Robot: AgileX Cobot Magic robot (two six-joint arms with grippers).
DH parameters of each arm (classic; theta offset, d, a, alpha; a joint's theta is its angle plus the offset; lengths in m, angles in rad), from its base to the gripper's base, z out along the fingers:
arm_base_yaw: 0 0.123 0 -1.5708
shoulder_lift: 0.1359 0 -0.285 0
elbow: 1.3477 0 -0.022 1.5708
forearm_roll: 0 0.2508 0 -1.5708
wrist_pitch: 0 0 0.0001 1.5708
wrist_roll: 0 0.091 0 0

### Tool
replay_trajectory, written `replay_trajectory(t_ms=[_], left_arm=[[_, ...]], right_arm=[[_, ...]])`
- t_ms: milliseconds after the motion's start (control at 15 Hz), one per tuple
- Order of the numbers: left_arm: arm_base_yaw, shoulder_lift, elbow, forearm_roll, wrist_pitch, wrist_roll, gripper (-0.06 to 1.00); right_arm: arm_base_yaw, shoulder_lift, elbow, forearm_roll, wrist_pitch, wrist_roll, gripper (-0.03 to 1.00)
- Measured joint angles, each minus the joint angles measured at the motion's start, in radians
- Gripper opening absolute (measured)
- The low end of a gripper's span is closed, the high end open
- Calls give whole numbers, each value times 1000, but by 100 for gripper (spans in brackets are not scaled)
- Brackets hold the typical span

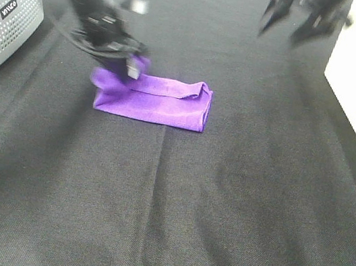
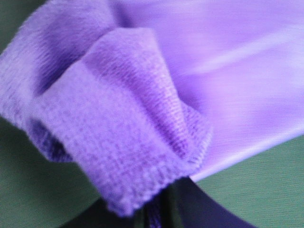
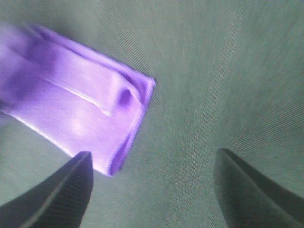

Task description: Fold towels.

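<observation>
- Pinching a bunched end of the bright purple fuzzy microfibre towel [image 1: 162,106], the left gripper [image 2: 159,214] is clenched on the cloth at the upper left of the exterior view.
- The towel lies folded into a long strip on the black fabric tabletop [image 1: 221,202], left of centre.
- The right gripper [image 3: 152,190] hangs spread and empty at upper right, well apart.

Purple towel [image 1: 162,106], fuzzy, folded to a narrow rectangle, flat on black cloth, left end bunched up.
</observation>
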Motion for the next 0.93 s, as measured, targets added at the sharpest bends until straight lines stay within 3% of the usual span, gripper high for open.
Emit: replay_trajectory(t_ms=[400,600,733,800,933], left_arm=[[-87,4,0,-42,-45,-37,5],[-102,34,0,-87,-139,-74,8],[-113,46,0,-167,-232,-82,28],[-125,47,0,-256,-315,-78,46],[-133,47,0,-353,-343,-35,52]], right_arm=[[0,-71,0,-8,1,0,69],[0,-74,0,-10,1,0,69],[0,-75,0,-9,1,0,69],[0,-78,0,-7,1,0,69],[0,-93,0,-4,1,0,69]])
